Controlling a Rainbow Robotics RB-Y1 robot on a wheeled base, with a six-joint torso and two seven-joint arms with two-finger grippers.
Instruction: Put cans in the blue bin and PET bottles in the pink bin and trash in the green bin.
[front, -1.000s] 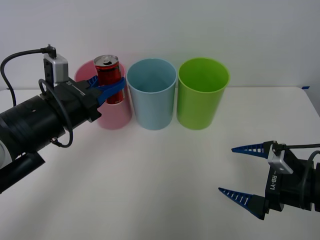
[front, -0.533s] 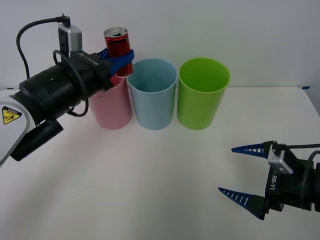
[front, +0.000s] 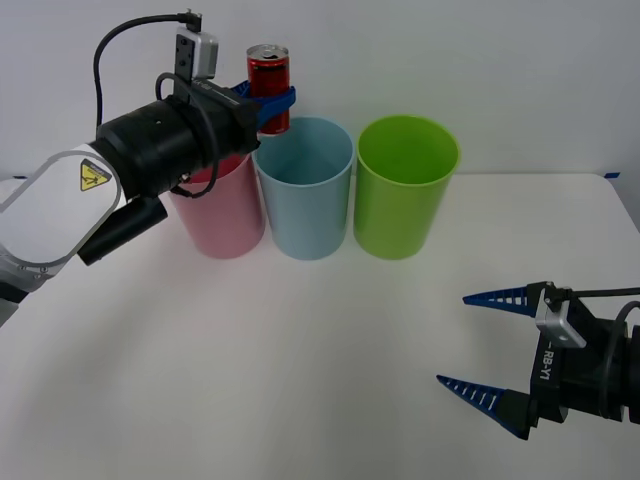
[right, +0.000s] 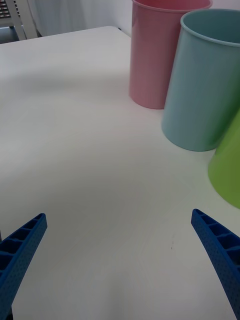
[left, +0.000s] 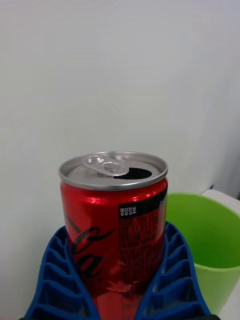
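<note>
**Red can held high at the back of the table**

My left gripper (front: 270, 103) is clamped on the red can (front: 268, 80), its blue ribbed fingers (left: 55, 280) wrapped round the lower half of the can's body. The can stands upright in my grasp, opened silver top uppermost, lifted well clear of the table (front: 300, 360). In the front view it hangs above the gap between the pink bin (front: 222, 215) and the blue bin (front: 303, 190), just over the blue bin's left rim and higher than any of the rims. From my left wrist, the green bin (left: 210, 240) shows beyond the can, lower down.

The three bins stand in a row near the table's far edge: pink on the left, blue in the middle, green bin (front: 405, 190) on the right, each just beside its neighbour.

My right gripper (front: 490, 345) hovers low near the table's front right corner, its fingers spread wide and holding nothing, well apart from the bins.
</note>
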